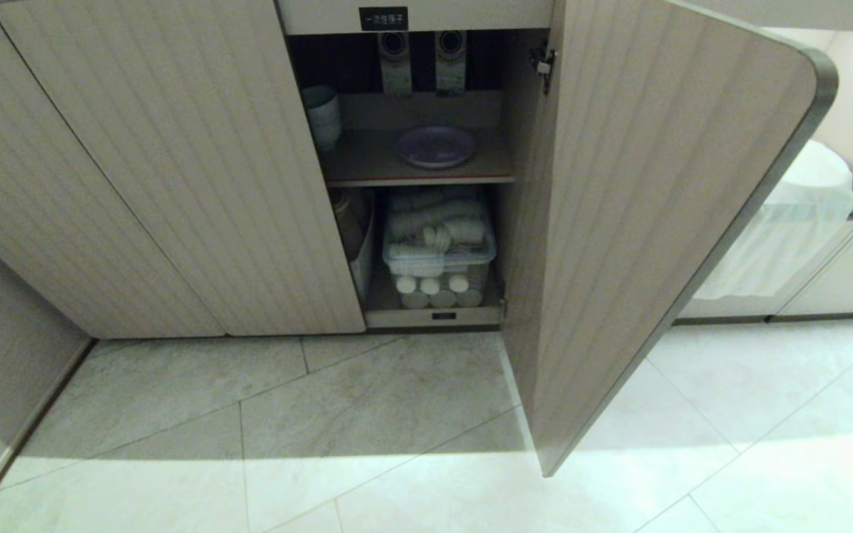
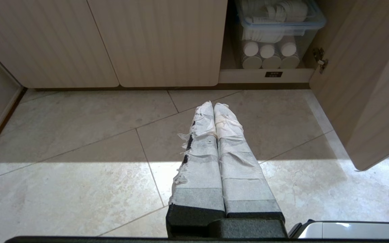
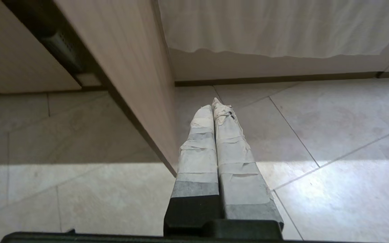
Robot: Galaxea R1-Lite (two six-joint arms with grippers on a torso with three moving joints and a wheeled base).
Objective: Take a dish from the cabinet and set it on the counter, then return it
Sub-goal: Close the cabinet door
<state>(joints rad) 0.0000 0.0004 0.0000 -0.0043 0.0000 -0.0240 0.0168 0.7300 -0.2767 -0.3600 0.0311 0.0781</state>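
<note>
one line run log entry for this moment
cabinet door: open | dish: on upper shelf, untouched | left gripper: shut, empty, above floor | right gripper: shut, empty, beside door

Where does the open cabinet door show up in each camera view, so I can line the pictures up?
Head view: the open cabinet door swings out right of centre, beside the shelf holding the purple plate.
Left wrist view: it runs along the right edge, hinge beside the clear storage box.
Right wrist view: its edge cuts diagonally from the upper left down to the centre, beside the shut right gripper.
Shared landmark: the door itself.
</note>
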